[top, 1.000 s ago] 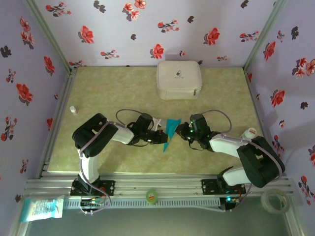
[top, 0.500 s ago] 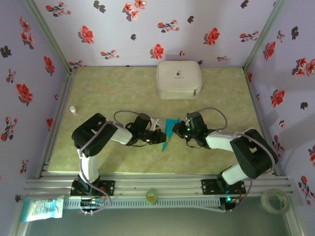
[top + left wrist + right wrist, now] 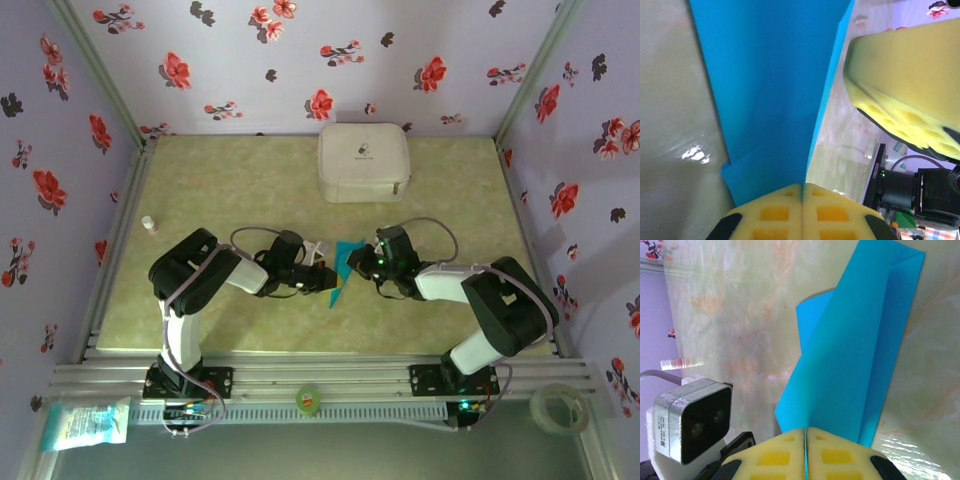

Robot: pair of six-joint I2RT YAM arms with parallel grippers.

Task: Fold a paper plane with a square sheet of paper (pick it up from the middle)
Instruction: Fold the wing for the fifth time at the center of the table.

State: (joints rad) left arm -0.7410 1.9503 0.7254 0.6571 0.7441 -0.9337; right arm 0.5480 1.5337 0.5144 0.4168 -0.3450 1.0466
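Observation:
The square sheet of paper (image 3: 345,266) is turquoise blue and folded into a slim pointed shape, the paper plane, with its tip toward the near edge. It stands on edge at the middle of the table between both grippers. My left gripper (image 3: 322,279) comes in from the left and is shut on a folded edge of the paper plane (image 3: 770,90), its yellow pads pressed together (image 3: 802,186). My right gripper (image 3: 366,262) comes in from the right and is shut on the paper plane (image 3: 860,355) too, a thin blue edge showing between its pads (image 3: 805,430).
A white zip case (image 3: 364,162) lies at the back centre of the table. A small white bottle (image 3: 149,224) stands at the left edge. A tape roll (image 3: 557,408) and a green object (image 3: 308,398) sit in front of the rail. Flowered walls close three sides.
Both grippers and the paper between them have shifted slightly to the left. The right arm's elbow has swung inward. Both grips stay shut on the paper.

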